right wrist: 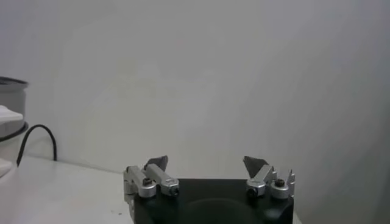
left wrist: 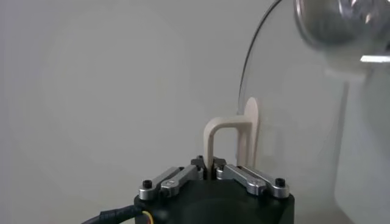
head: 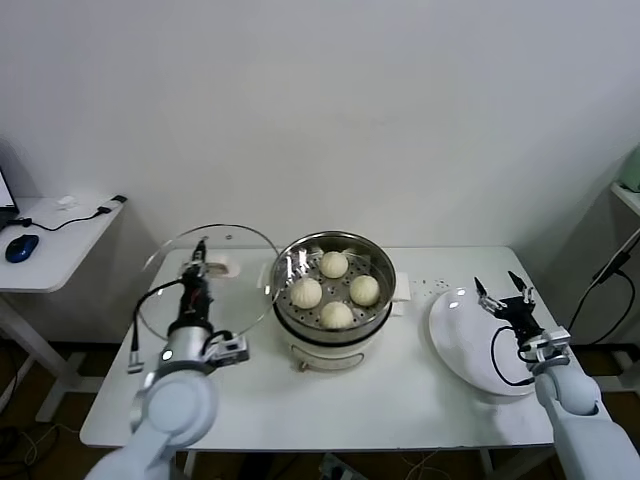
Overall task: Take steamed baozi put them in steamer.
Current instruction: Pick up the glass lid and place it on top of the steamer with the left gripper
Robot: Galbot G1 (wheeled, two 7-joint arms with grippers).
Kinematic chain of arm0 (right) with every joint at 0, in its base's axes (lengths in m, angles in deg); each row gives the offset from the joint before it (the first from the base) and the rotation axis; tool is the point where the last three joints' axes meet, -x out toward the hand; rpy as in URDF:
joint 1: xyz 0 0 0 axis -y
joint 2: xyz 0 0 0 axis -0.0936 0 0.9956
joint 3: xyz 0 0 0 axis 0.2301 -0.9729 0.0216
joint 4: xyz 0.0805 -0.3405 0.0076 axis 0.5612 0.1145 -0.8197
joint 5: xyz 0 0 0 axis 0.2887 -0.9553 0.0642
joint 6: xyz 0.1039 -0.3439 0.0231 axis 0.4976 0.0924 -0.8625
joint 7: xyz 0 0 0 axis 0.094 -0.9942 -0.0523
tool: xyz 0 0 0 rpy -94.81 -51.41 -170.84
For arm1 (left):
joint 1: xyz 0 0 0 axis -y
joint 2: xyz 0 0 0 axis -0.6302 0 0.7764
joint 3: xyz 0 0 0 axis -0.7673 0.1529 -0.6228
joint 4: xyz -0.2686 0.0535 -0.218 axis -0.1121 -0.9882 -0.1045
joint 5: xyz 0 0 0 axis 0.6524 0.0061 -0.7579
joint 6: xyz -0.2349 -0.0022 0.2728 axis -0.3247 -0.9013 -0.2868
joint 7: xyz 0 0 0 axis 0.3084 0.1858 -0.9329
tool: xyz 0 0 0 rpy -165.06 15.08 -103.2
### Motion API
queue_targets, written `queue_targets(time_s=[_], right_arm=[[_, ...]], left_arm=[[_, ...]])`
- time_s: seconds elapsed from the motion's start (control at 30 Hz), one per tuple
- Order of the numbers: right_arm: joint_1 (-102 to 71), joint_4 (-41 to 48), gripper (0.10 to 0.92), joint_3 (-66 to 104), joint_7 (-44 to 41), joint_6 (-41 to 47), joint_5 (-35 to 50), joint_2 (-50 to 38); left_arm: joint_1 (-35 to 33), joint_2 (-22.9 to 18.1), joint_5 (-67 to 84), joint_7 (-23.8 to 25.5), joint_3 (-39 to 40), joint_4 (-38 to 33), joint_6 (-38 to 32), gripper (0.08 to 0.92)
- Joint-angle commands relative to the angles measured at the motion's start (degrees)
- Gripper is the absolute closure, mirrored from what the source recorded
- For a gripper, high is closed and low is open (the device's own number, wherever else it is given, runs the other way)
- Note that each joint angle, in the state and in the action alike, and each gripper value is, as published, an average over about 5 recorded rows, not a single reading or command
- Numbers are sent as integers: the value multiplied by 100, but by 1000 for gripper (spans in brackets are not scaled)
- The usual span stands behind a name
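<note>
**Four buns in, lid in my left claw**

White wall behind, white surface (head: pixel 400 400) below. All four steamed baozi (head: pixel 336 280) sit on the perforated tray inside the steamer (head: pixel 335 300), at the middle of the surface. My left claw (head: pixel 200 262) is pinched shut on the handle (left wrist: pixel 226 143) of the glass lid (head: pixel 210 280), holding it tilted just to the left of the steamer. My right claw (head: pixel 503 292) is spread wide and empty, over the bare white plate (head: pixel 470 340), well right of the steamer. I judge the loading done; the left arm is nearer.
</note>
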Motion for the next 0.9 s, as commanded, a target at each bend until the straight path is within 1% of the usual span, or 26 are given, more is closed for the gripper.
queue_targets(time_s=[0.03,0.07,0.27,0.4,0.6,0.9], right_arm=[[26,92,203,74,18,-9,-42,-37],[-8,84,203,107,18,-12,-47,-38],[-169,55,203,235,13,-45,-73,-29],[-212,59,203,280,7,-75,-58,-22],[-227,99,203,308,-15,-104,-53,-25],[-184,129,203,268,-28,-100,-74,-28]], left_arm=[[1719,-1496,-912,678,1579,1020,421,849],[1801,-1674,-951,682,1619,1141,421,849],[1969,-2427,-1121,672,1821,1773,421,849],[1925,-2821,-1152,570,1856,2203,421,849],[1885,-2996,-1178,399,1917,2530,421,849],[1840,-3046,-1195,274,1810,2781,421,849]])
